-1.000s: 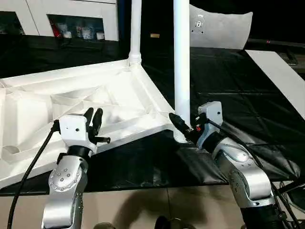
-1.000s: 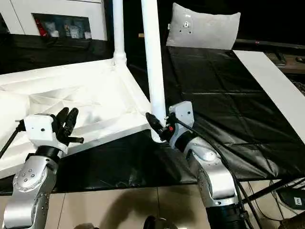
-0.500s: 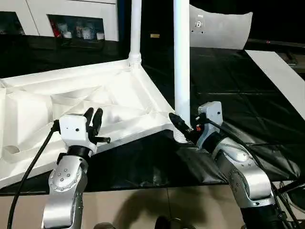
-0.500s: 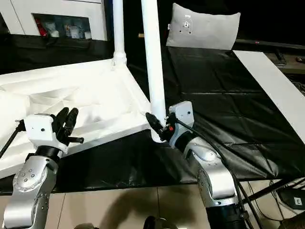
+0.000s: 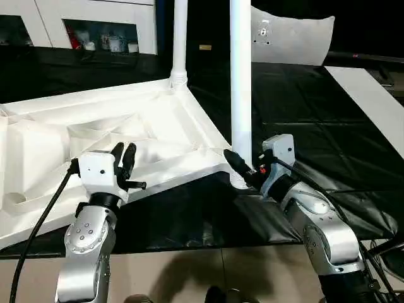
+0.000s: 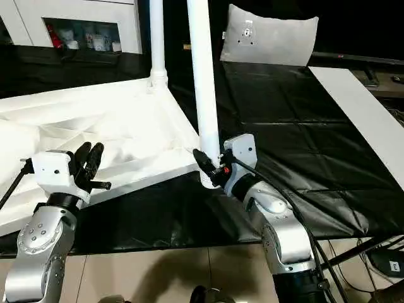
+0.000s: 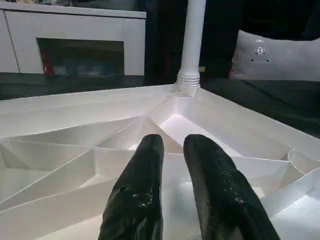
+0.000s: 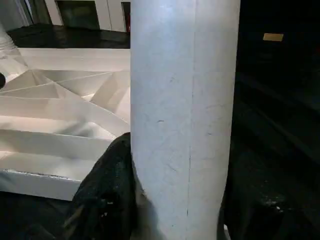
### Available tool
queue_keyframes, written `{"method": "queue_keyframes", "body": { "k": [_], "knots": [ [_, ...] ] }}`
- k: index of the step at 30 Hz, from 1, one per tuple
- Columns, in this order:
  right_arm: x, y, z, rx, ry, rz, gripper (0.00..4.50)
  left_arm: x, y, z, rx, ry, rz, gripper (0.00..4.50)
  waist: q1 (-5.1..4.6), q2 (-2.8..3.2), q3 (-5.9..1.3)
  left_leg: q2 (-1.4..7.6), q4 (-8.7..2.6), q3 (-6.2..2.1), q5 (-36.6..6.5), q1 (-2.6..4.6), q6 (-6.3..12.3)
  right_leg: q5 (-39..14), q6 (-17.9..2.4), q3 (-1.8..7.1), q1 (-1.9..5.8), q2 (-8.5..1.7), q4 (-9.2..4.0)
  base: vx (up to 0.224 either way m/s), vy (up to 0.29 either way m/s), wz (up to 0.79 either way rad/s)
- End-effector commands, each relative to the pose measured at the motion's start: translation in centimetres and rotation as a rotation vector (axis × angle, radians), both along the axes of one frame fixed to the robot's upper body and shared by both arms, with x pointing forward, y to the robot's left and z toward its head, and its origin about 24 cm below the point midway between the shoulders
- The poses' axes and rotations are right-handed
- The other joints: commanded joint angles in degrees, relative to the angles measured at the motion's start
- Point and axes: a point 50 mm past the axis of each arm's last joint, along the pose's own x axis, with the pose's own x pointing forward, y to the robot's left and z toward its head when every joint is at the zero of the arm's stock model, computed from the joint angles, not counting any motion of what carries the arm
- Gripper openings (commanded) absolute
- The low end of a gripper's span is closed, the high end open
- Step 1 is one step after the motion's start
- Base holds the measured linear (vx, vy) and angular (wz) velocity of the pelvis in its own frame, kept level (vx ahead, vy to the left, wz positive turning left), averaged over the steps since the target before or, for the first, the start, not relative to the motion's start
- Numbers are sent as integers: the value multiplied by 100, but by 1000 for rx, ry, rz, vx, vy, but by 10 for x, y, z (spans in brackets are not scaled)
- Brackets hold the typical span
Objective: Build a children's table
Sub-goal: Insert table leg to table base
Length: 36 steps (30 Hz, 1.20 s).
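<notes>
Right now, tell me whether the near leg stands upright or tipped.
Upright: the near leg rises straight from the tabletop's corner, right gripper clamped at its base.

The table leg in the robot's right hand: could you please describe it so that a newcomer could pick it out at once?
On the black-sheeted work table lies the white tabletop, ribbed underside up. Two white tube legs stand upright at its corners. The wanted leg is the nearer, thicker-looking one at the corner closest to the robot's right, and unlike the far leg, it has the right hand closed around its base.
</notes>
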Motion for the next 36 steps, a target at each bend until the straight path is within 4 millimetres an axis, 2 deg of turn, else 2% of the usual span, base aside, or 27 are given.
{"method": "queue_keyframes", "body": {
  "k": [1, 36],
  "knots": [
    [2, -6, 3, -3, -11, -21, 188, -1, -3, 4, -2, -19, -9, 101, 21, 50, -382, 153, -408, 17, -295, -135, 537, -2120, 56, 359, 468, -357, -427, 0, 0, 0],
    [2, -6, 3, -3, -11, -21, 188, -1, -3, 4, -2, -19, -9, 101, 21, 48, -382, 151, -406, 19, -285, -139, 543, -2084, 35, 362, 474, -359, -420, 0, 0, 0]
  ]
}}
